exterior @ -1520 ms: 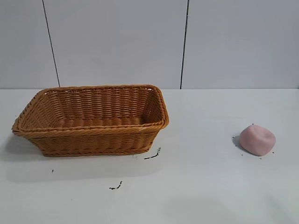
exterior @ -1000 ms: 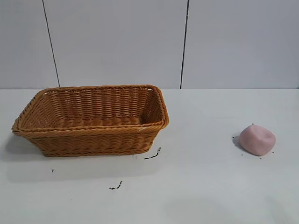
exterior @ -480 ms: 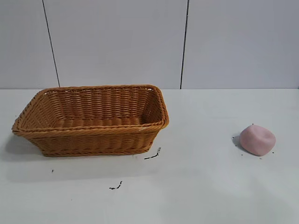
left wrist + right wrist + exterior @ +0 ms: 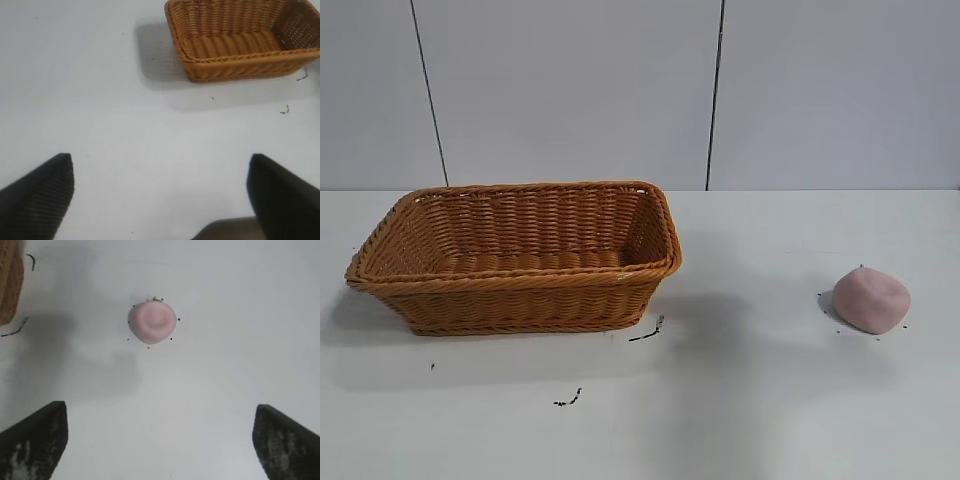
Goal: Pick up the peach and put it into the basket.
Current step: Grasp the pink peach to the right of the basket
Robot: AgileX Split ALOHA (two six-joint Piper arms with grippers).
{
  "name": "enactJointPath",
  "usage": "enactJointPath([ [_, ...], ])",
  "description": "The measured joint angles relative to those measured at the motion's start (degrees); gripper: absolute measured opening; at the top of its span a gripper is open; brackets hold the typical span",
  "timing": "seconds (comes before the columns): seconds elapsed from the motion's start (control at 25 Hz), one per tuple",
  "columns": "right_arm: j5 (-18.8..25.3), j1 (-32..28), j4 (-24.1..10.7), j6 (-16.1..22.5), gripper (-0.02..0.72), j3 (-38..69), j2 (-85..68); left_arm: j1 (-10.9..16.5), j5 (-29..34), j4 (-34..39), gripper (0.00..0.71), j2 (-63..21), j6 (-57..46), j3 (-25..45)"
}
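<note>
The pale pink peach (image 4: 871, 299) lies on the white table at the right, dimple up; it also shows in the right wrist view (image 4: 152, 322). The orange-brown wicker basket (image 4: 520, 283) stands at the left, empty, and shows in the left wrist view (image 4: 235, 67). Neither arm is in the exterior view. My right gripper (image 4: 159, 410) is open and empty, high above the table with the peach ahead of its fingertips. My left gripper (image 4: 161, 162) is open and empty over bare table, well away from the basket.
Small black marks lie on the table in front of the basket (image 4: 647, 332) and nearer the front (image 4: 568, 399). A corner of the basket shows in the right wrist view (image 4: 9, 285). A grey panelled wall stands behind the table.
A soft shadow has spread across the table between the basket and the peach. The peach and the basket have not moved.
</note>
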Motion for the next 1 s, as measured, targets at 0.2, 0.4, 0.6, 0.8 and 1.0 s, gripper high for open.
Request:
enactJointPath([
  [0.2,-2.0,0.0,1.1,0.0,0.690,-4.7,11.9,0.0,0.0,0.0,0.692,0.0,0.0,0.0],
  [0.4,-4.8,0.0,1.6,0.0,0.690,-7.0,19.0,0.0,0.0,0.0,0.692,0.0,0.0,0.0],
  [0.6,-6.8,0.0,2.3,0.0,0.690,-7.5,22.1,0.0,0.0,0.0,0.692,0.0,0.0,0.0],
  [0.8,-8.7,0.1,2.7,0.0,0.690,-7.6,22.6,0.0,0.0,0.0,0.692,0.0,0.0,0.0],
  [1.0,-8.8,2.7,2.2,0.0,0.690,-7.7,22.6,0.0,0.0,0.0,0.692,0.0,0.0,0.0],
])
